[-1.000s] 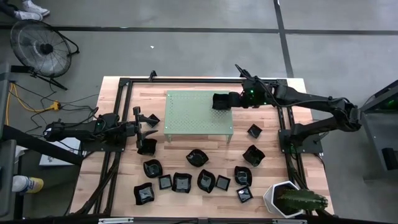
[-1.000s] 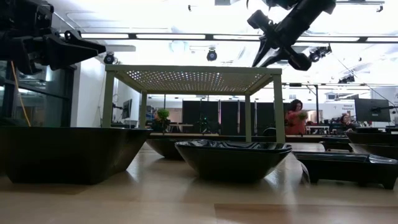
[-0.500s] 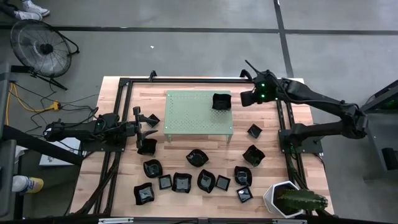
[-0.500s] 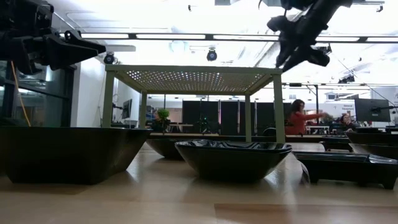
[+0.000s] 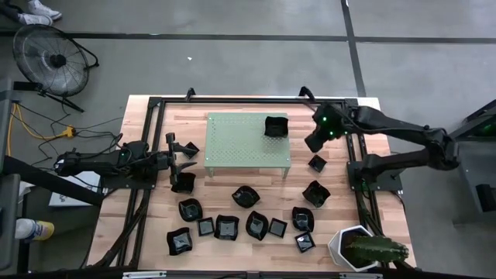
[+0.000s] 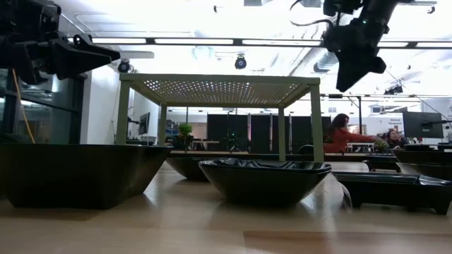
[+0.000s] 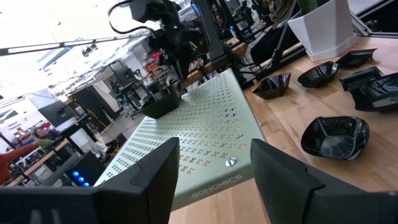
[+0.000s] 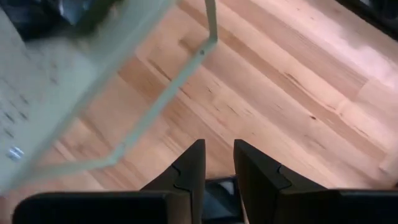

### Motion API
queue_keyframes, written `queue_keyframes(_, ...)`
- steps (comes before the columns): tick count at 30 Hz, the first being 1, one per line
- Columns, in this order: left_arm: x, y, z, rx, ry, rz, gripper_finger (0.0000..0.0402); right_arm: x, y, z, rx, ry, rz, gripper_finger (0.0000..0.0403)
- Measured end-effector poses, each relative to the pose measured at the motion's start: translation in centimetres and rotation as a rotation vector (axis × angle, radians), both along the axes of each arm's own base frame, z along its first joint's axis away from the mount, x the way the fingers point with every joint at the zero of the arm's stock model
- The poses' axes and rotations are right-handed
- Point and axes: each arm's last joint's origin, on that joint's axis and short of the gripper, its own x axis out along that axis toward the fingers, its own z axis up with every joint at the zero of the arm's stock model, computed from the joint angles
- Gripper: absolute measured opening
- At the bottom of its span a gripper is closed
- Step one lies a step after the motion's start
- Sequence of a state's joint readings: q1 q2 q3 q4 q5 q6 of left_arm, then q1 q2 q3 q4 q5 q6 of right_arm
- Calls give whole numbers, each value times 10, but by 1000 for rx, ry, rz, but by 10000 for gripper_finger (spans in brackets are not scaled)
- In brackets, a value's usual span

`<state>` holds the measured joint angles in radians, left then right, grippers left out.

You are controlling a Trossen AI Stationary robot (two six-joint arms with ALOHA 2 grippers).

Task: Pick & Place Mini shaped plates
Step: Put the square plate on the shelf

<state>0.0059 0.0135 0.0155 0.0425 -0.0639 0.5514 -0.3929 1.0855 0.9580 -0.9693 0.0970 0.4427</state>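
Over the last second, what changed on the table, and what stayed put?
The right hand let go of the small glossy black square dish on the pale green perforated metal stand, then withdrew off it toward the right table edge. That dish remains on the stand. The left hand and the other dishes did not move.

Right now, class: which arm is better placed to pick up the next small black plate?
The right. Its gripper hovers high up near a small black plate beside the green stand; the left gripper waits across the table.

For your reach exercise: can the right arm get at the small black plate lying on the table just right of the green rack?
Probably yes. The right gripper hangs high up near that plate, which lies apart from the rack with bare table around it and nothing over it.
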Motion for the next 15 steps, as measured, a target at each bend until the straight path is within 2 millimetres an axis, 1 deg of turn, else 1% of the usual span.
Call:
queue_keyframes(2,0,0,0,0,0,0,193,0,4,-8,-20,34,33,79)
queue_keyframes(5,0,0,0,0,0,0,193,0,11,-26,-9,75,68,79)
queue_keyframes(11,0,0,0,0,0,0,193,-2,21,-67,25,86,45,79)
queue_keyframes(15,0,0,0,0,0,0,193,-5,24,-81,63,92,46,79)
